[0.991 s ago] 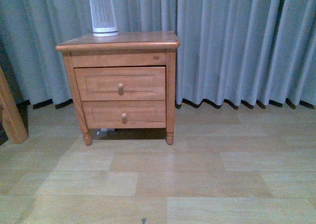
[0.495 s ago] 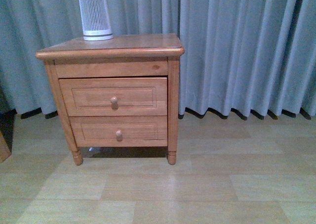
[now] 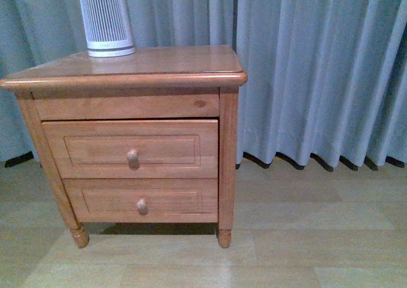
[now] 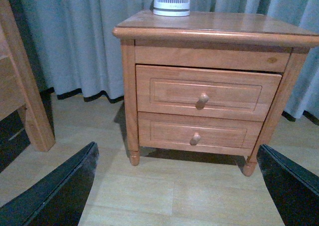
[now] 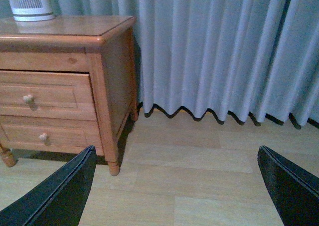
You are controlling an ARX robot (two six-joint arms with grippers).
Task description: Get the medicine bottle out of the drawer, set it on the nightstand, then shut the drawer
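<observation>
The nightstand [image 3: 178, 62] is honey-brown wood with a glossy, rounded-edge top, standing on small turned feet on the pale plank floor [image 3: 305, 250] in front of a grey-blue curtain [image 3: 318, 65]. There is a dark knot mark on the rail under the top, near its right front corner.

The drawer [image 3: 95, 149] is the upper and taller of the two. Its front has a rectangular inset panel with one round wooden knob [image 3: 132, 157] at its middle. In both wrist views its front looks to stand a little proud of the frame, though barely. The shallower lower drawer [image 3: 178, 202] below it sits flush. The medicine bottle is not visible from where I stand, as no drawer shows its inside.

A tall white ribbed device [image 3: 105, 18] stands on the top near the back left corner.

The left gripper [image 4: 177, 151] is spread wide and holds nothing. Its black fingers [image 4: 65, 186] frame the nightstand's front, and it is well apart from the drawer and its knob. A plain wooden post [image 4: 25, 96] stands off to the nightstand's left.

The right gripper [image 5: 177, 148] is likewise spread wide and empty. It faces the nightstand's right front leg and the curtain, and it is also well short of the drawer. Neither arm shows in the front view.
</observation>
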